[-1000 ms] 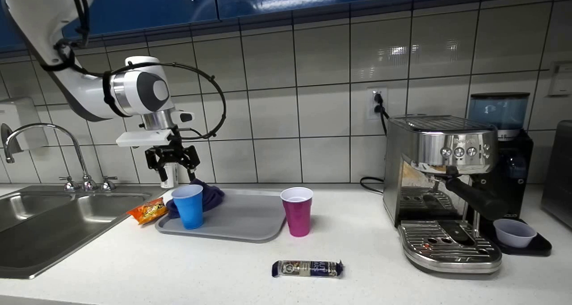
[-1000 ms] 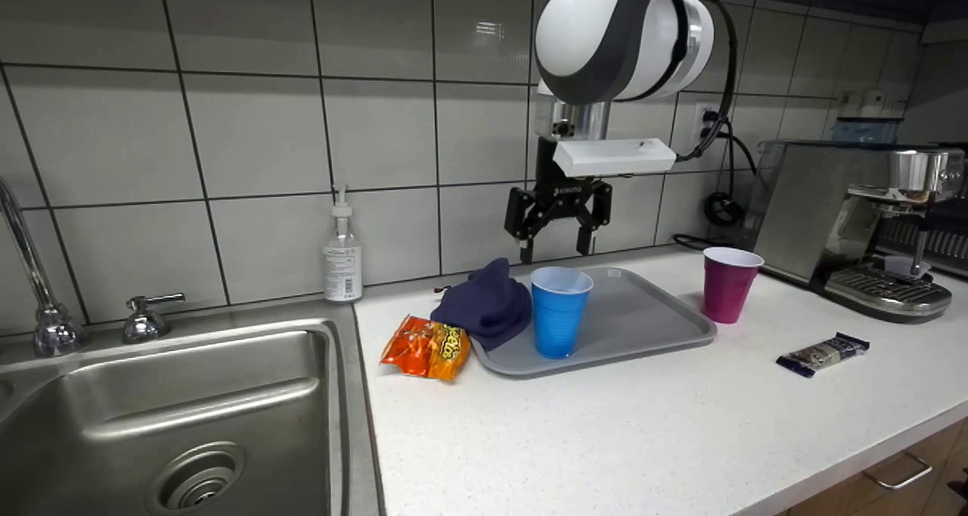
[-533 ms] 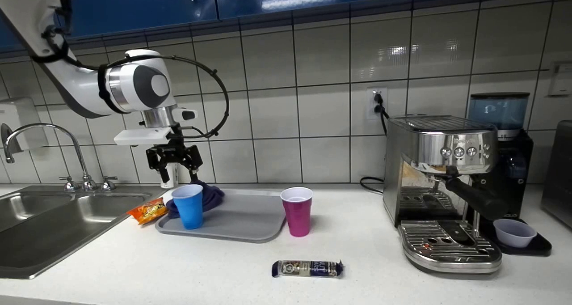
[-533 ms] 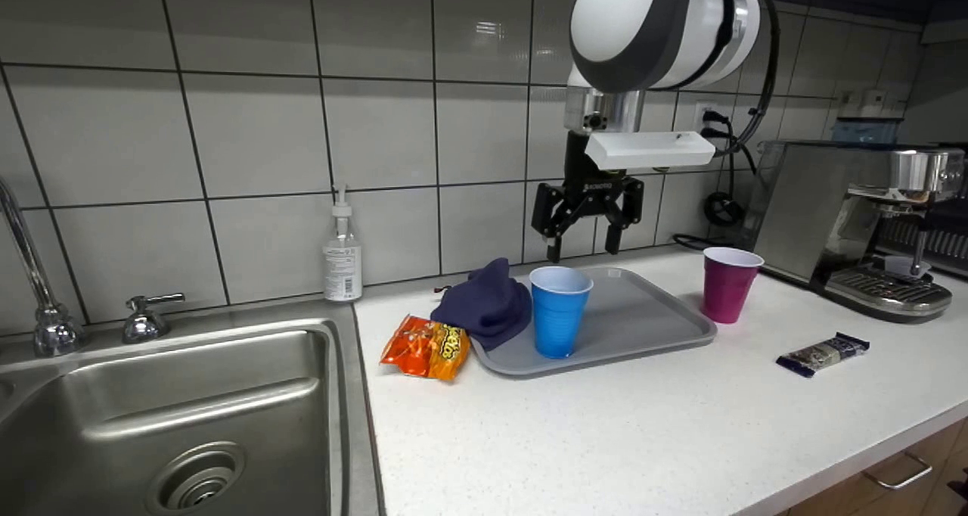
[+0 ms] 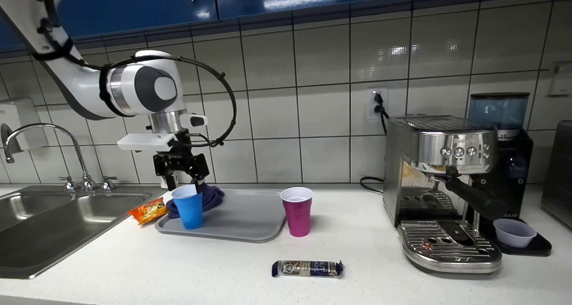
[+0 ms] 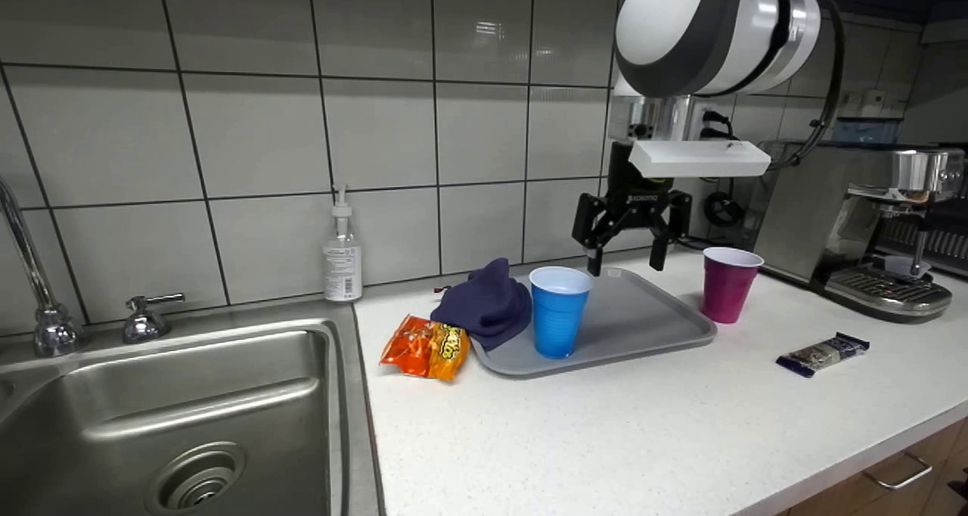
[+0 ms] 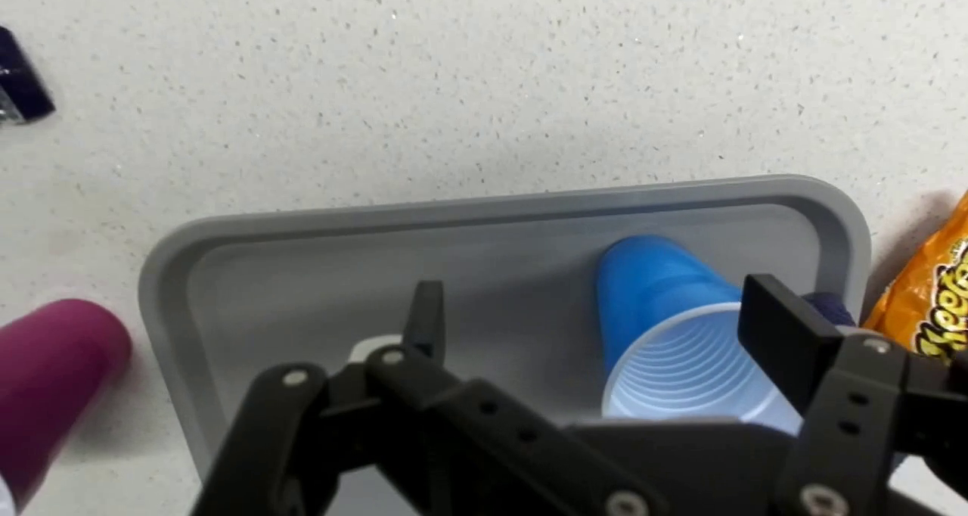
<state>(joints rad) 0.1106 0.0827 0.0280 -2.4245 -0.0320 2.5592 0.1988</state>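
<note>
My gripper [image 6: 626, 266] is open and empty above the grey tray [image 6: 643, 315]. It also shows in the wrist view [image 7: 600, 296], its fingers wide apart. A blue cup [image 6: 560, 319] with a white inside stands upright on the tray. The cup [image 7: 650, 281] appears partly between the fingers in the wrist view, but in an exterior view the gripper hangs to its right, apart from it. A dark blue cloth [image 6: 488, 304] lies behind the cup on the tray's end. A magenta cup [image 6: 727, 293] stands upright beside the tray's opposite end.
An orange snack bag [image 5: 149, 211] lies by the tray, near the steel sink [image 6: 355, 410]. A wrapped bar [image 5: 307, 268] lies on the counter in front. A pump bottle [image 6: 342, 262] stands by the tiled wall. A coffee machine [image 5: 440, 148] stands at the right.
The arm and open gripper have moved right in one exterior view, past the blue cup. The cups, cloth, bag and bar have not moved.
</note>
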